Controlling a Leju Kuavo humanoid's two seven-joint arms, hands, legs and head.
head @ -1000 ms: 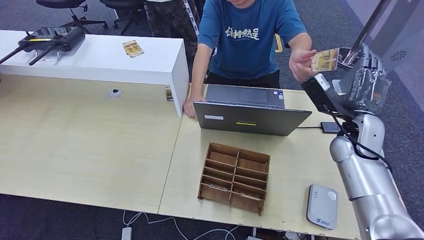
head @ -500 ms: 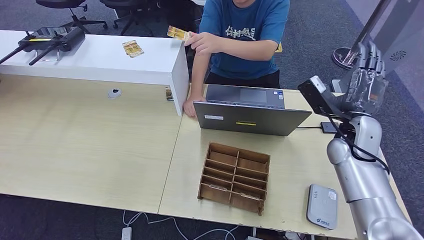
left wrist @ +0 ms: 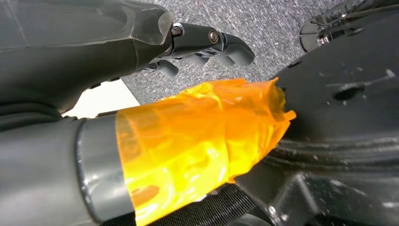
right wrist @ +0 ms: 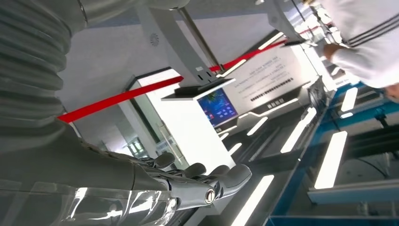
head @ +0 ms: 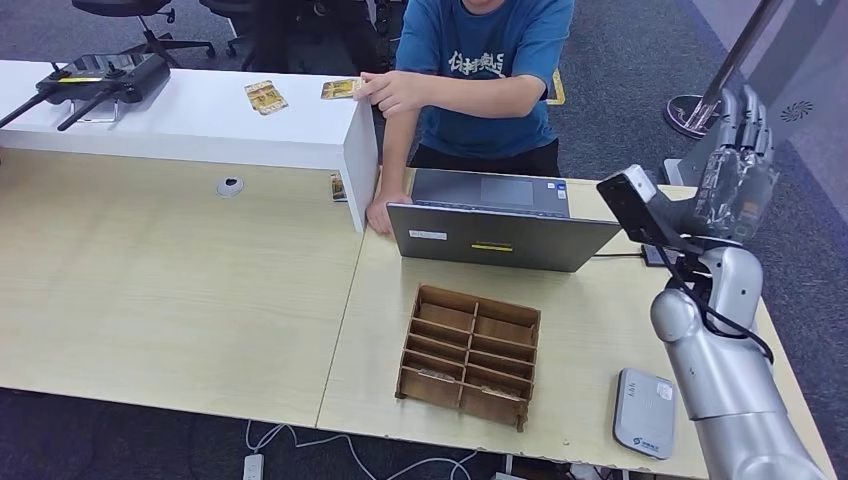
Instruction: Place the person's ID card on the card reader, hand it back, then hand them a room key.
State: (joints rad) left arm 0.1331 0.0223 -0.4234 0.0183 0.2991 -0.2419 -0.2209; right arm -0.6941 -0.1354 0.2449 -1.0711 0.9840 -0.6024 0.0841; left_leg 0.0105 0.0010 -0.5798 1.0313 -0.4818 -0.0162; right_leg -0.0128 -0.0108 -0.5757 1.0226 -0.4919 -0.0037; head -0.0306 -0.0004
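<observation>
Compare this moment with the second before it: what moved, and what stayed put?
The person's hand carried the card from beside the right hand across to the white counter, where the card now lies flat at the fingertips. The right hand, raised and holding nothing, barely shifted. Laptop, wooden organizer and card reader stayed put.

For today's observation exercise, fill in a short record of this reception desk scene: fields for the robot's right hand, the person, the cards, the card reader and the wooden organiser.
Right hand: raised, holding nothing, fingers extended
Person: blue shirt, one hand setting a card on the white counter, the other resting by the laptop
Other card: lying on the counter
Card reader: grey, near table edge, nothing on it
Wooden organiser: in front of the laptop
</observation>
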